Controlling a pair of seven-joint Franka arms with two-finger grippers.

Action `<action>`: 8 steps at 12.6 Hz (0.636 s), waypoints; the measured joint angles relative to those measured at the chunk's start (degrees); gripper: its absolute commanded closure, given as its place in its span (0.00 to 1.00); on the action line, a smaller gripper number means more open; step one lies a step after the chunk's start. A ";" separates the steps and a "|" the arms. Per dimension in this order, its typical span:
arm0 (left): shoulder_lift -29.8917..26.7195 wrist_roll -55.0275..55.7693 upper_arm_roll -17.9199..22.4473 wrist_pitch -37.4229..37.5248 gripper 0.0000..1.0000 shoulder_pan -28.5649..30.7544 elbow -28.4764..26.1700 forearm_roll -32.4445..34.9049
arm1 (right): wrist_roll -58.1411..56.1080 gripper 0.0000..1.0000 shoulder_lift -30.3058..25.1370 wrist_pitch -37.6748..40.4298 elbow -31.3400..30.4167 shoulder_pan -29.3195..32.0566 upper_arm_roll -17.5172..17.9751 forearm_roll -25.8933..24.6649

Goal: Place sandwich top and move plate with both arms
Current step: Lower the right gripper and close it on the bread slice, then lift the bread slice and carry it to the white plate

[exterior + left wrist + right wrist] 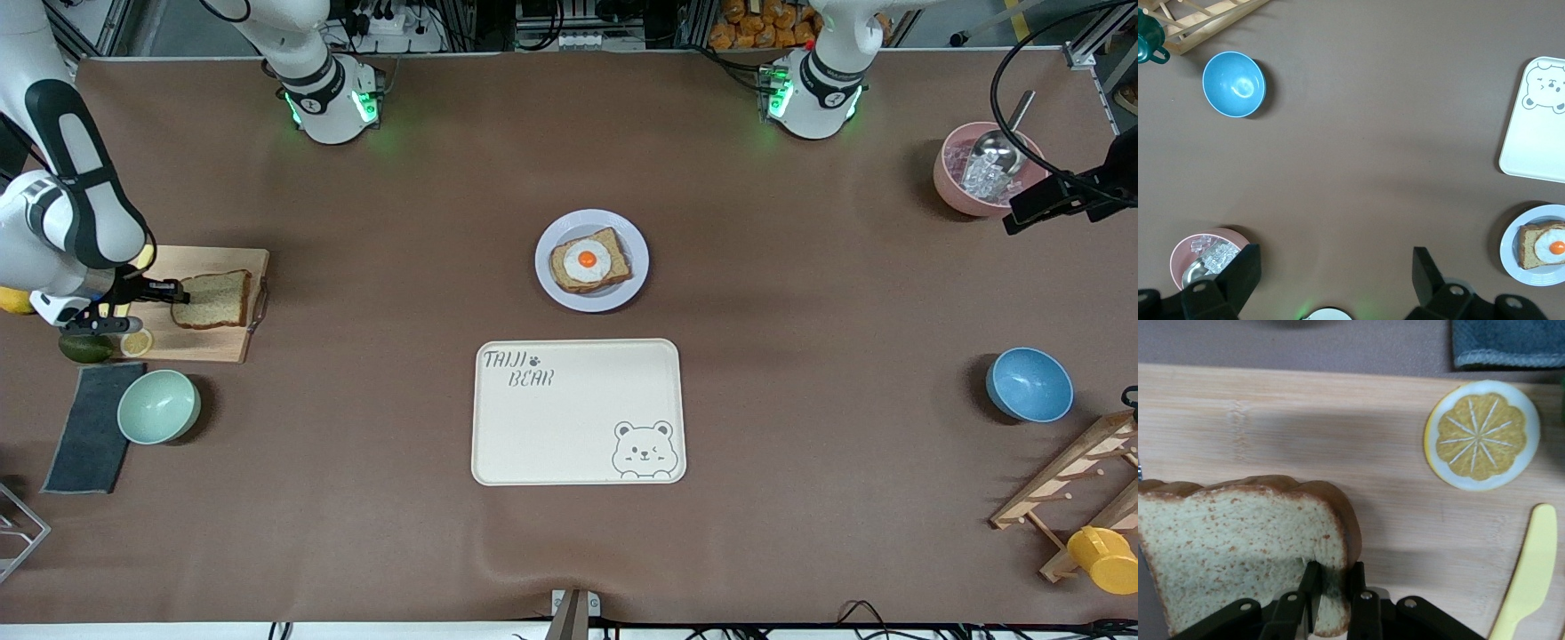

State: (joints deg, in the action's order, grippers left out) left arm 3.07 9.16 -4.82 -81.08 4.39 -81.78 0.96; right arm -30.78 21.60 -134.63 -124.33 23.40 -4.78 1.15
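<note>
The sandwich top (212,300), a light tan bread slice with brown crust, is over the wooden cutting board (213,342) at the right arm's end of the table. My right gripper (175,291) is closing on its edge; the right wrist view shows the fingers (1361,587) about to pinch the slice (1231,540). The pale lavender plate (551,286) sits mid-table with a darker toast slice and fried egg (588,260) on it; the plate also shows in the left wrist view (1511,257). My left gripper (1331,277) is open and empty, high over the left arm's end of the table.
A cream bear tray (578,411) lies nearer the camera than the plate. A green bowl (158,406), grey cloth (87,427), lemon slice (136,342) and avocado (84,348) are by the board. A pink ice bowl (981,169), blue bowl (1029,384) and wooden rack (1071,484) stand at the left arm's end.
</note>
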 measured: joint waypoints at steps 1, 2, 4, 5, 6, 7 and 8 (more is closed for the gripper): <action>0.00 0.00 0.00 0.00 0.00 0.00 0.00 0.00 | -0.09 1.00 0.00 0.00 0.22 0.00 0.00 0.00; 0.00 0.00 0.00 0.00 0.00 0.00 0.00 0.00 | -0.44 1.00 0.00 0.00 0.35 0.02 0.00 0.00; 0.00 0.00 0.00 0.00 0.00 0.00 0.00 0.00 | -1.59 1.00 -0.02 -0.10 0.80 0.06 0.00 0.00; 0.00 0.00 0.00 0.00 0.00 0.00 0.00 0.00 | -1.82 1.00 -0.11 -0.08 1.13 0.06 0.02 0.00; 0.00 0.00 0.00 0.00 0.00 0.00 0.00 0.00 | -2.04 1.00 -0.23 0.21 1.43 0.06 0.03 0.00; 0.00 0.00 0.00 0.00 0.00 0.00 0.00 0.00 | -2.14 1.00 -0.41 0.78 1.79 0.06 0.04 0.00; 0.00 0.00 -0.01 0.00 0.00 0.00 0.00 0.00 | -2.19 1.00 -0.57 1.18 2.06 0.06 0.06 0.00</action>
State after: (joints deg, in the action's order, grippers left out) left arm 3.07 9.16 -4.83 -81.08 4.39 -81.78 0.96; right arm -32.98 21.03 -133.44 -122.27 23.46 -4.72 1.15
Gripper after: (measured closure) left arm 0.000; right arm 0.907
